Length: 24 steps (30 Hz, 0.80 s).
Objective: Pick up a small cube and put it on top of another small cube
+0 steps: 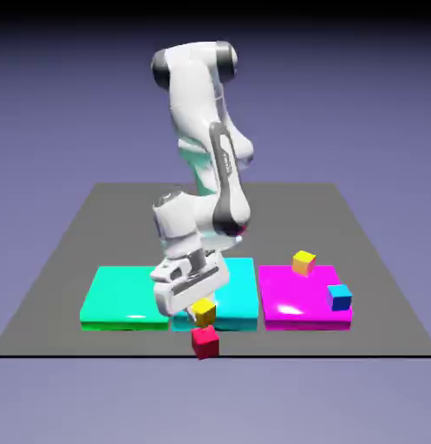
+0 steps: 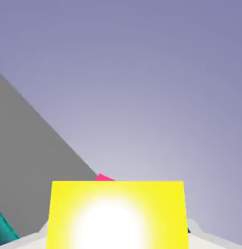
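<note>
Currently, the yellow cube (image 1: 204, 313) is grasped by the hand (image 1: 198, 314); the red cube (image 1: 205, 342) is partly hidden behind it in the hand view.

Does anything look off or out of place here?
One thing: the red cube sits right at the table's near edge, seemingly jutting past it, so it looks precarious. I see nothing spilled or damaged.

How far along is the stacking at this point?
Done: the yellow cube looks picked up; it fills the space between the fingertips in the hand view. In hand: the gripper is shut on it, and the exterior view shows it just above the red cube. Left: probably settling it squarely on top and letting go, though contact between the cubes can't be confirmed.
</note>
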Each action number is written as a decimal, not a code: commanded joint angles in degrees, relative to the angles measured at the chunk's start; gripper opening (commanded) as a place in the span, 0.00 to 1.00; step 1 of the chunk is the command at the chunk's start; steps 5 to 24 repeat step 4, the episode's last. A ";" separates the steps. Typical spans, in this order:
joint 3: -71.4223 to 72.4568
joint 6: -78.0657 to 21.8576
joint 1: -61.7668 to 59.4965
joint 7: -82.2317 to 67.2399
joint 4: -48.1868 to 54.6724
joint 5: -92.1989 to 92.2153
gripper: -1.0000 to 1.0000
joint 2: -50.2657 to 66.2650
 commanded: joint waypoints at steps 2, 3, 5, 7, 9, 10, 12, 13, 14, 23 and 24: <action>0.01 0.21 0.03 -0.04 0.06 0.01 1.00 0.20; 0.01 0.21 0.03 -0.04 0.06 0.01 1.00 0.20; -0.08 -1.32 -0.26 0.37 -0.57 -0.09 1.00 -1.87; -0.08 -1.32 -0.26 0.37 -0.57 -0.09 1.00 -1.87; -0.08 -1.32 -0.26 0.37 -0.57 -0.09 1.00 -1.87; -0.08 -1.32 -0.26 0.37 -0.57 -0.09 1.00 -1.87; -0.08 -1.32 -0.26 0.37 -0.57 -0.09 1.00 -1.87; -0.08 -1.32 -0.26 0.37 -0.57 -0.09 1.00 -1.87; -0.08 -1.32 -0.26 0.37 -0.57 -0.09 1.00 -1.87; -0.08 -1.32 -0.26 0.37 -0.57 -0.09 1.00 -1.87; -0.08 -1.32 -0.26 0.37 -0.57 -0.09 1.00 -1.87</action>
